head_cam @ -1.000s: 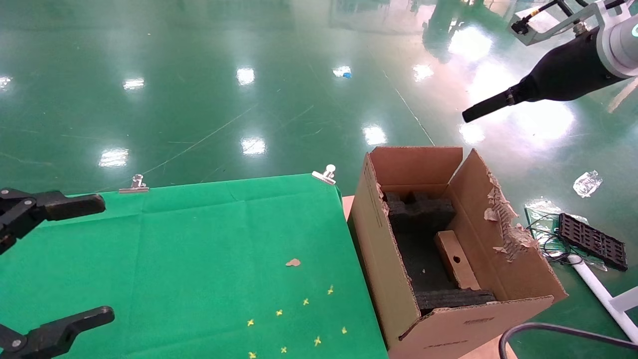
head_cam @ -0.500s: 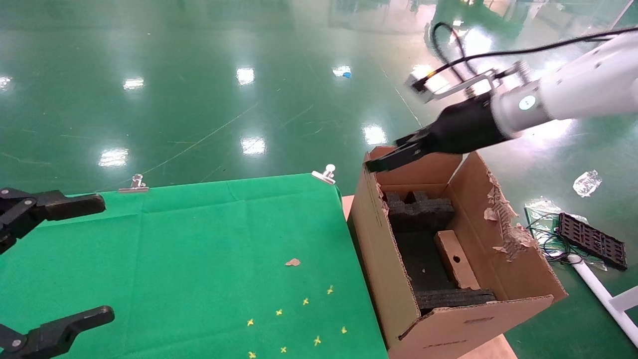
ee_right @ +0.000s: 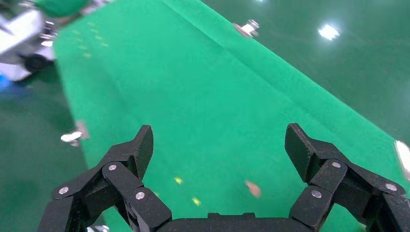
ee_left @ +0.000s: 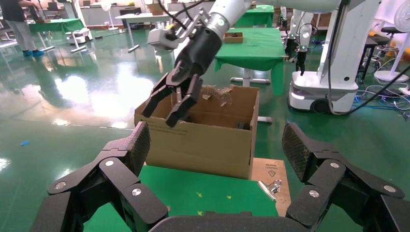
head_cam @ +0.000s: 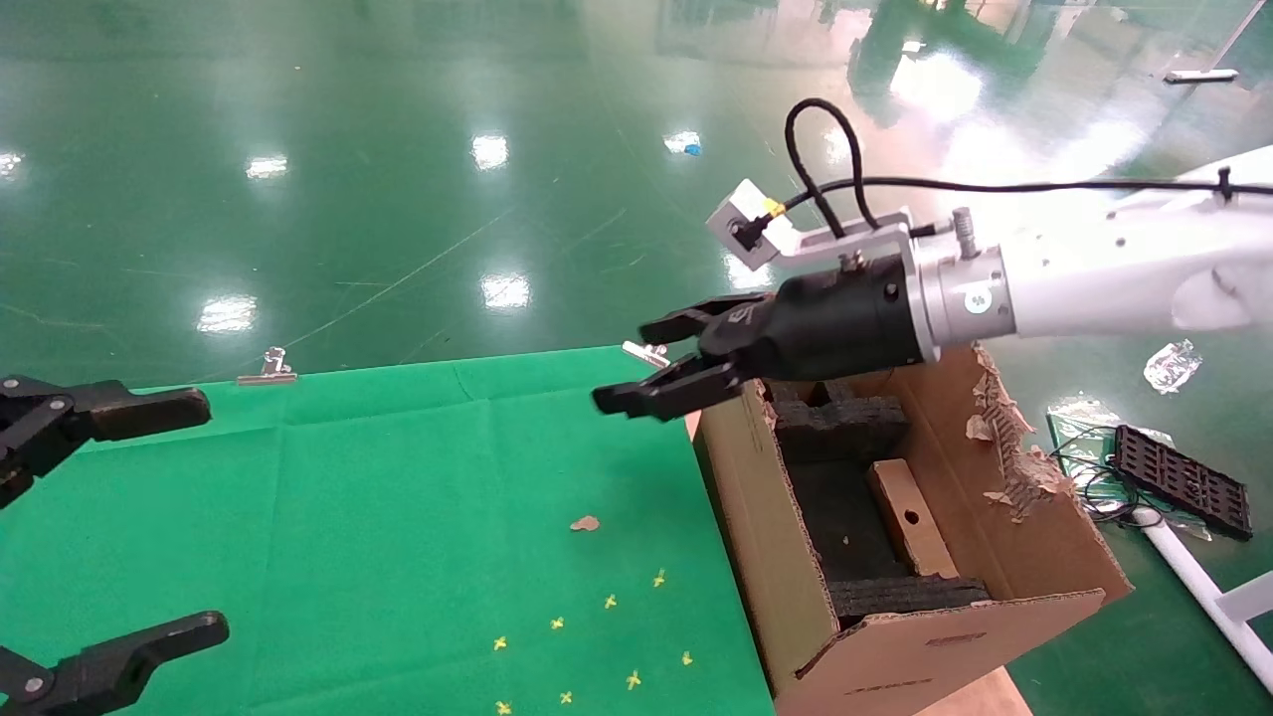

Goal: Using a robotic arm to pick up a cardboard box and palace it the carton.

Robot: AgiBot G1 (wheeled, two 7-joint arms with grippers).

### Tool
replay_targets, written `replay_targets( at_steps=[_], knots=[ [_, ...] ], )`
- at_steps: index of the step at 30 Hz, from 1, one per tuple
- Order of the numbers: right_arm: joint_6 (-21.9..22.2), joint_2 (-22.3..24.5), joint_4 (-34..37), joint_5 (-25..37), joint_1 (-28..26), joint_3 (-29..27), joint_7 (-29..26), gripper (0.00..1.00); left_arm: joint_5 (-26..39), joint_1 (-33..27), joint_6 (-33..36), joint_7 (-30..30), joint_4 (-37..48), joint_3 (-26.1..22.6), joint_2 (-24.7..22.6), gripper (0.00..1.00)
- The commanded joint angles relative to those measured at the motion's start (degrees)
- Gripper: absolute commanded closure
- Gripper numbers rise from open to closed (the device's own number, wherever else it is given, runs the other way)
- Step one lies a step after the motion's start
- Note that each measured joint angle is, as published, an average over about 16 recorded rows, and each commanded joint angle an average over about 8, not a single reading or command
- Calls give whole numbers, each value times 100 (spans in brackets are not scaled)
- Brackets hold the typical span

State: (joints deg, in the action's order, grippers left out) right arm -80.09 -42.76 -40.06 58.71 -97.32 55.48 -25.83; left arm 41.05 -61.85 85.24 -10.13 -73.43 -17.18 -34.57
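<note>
**A:** Where is everything right now?

**B:** A worktop [head_cam: 398,517] covered in green cloth fills the lower left of the head view. Just beside its right edge stands the carton [head_cam: 786,587], a large brown box with tall flaps, one of them torn, and black foam [head_cam: 835,423] inside. The cardboard box [head_cam: 910,517], small and slim, lies inside the carton, leaning between the foam blocks.

**A:** And the arms?

**B:** The robotic arm [head_cam: 1094,268], the robot's right, reaches in from the right above the carton's far-left corner. Its right pincer [head_cam: 661,363] is out over the worktop's back right corner, fingers spread wide and holding nothing. The left pincer [head_cam: 119,517] is parked at the worktop's left side, also wide open and empty.

**A:** So what does the step call for?

**B:** Judging by the scene, the box already sits in the carton, and no other box shows on the cloth. If another pickup is meant, the arm should stay high enough to clear the carton's near flap, keep the fingers wide until they straddle a box's narrow sides, and close only once level.
</note>
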Motion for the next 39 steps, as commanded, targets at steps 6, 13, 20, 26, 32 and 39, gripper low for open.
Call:
replay_targets(
  at_steps=[6, 13, 20, 26, 32, 39],
  knots=[
    [-130, 180, -781, -393, 833, -919, 351, 0, -1, 0, -1, 1, 0, -2, 1, 0],
    [-262, 363, -1570, -789, 1674, -1848, 706, 0, -3, -1, -2, 2, 0, -4, 2, 0],
    [-393, 543, -2352, -1182, 2508, -2768, 1058, 0, -4, -1, -3, 3, 0, -6, 2, 0],
    [-504, 697, -3018, -1517, 3219, -3552, 1357, 0, -5, -2, -3, 4, 0, -8, 3, 0],
    [-580, 798, -3468, -1746, 3715, -4096, 1545, 0, -6, -1, -5, 5, 1, -8, 4, 0],
    [-593, 814, -3515, -1785, 3772, -4161, 1554, 0, -7, -1, -6, 5, 2, -9, 4, 0]
  ],
)
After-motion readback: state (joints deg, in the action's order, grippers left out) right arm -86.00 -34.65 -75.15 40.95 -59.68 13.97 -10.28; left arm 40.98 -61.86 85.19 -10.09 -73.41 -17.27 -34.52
